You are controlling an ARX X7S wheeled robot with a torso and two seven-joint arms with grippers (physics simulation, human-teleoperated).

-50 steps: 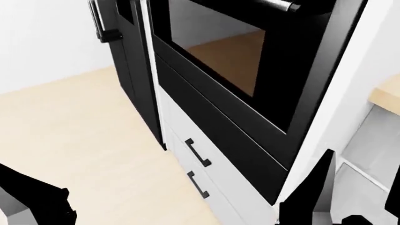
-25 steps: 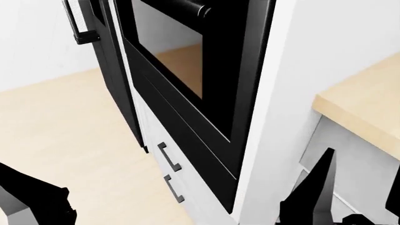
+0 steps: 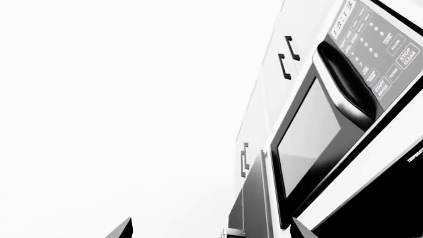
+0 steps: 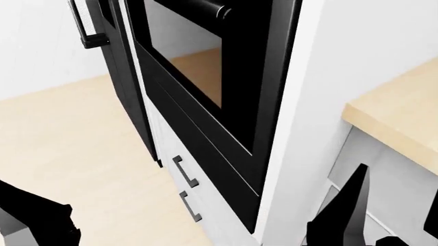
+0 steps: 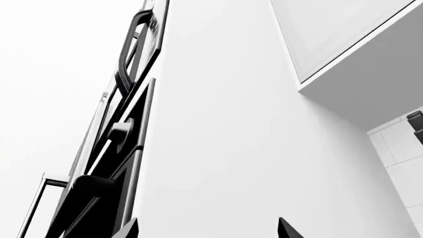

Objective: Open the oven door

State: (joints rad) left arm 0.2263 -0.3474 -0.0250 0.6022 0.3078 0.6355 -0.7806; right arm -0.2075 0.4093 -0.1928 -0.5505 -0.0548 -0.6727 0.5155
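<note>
The oven door point(image 4: 205, 87) stands shut in the tall white cabinet column, left of centre in the head view, with the black fridge doors point(image 4: 120, 66) further left and a wood-topped counter point(image 4: 397, 115) to the right. It is a wide, glossy black slab with a tinted window, likely heavy and rigid, its glass smooth and offering no purchase. The only sensible hold is the bar handle point(image 4: 202, 6) along its top edge, of which just one end shows at the top of the frame. That bar runs horizontally across the door, so the long axis lies sideways; the face points out into the room over the wooden floor.

Both arms hang low, well apart from the door. The left tool point(image 3: 211, 229) and right tool point(image 5: 206, 229) each show fingertips spread wide, holding nothing.
</note>
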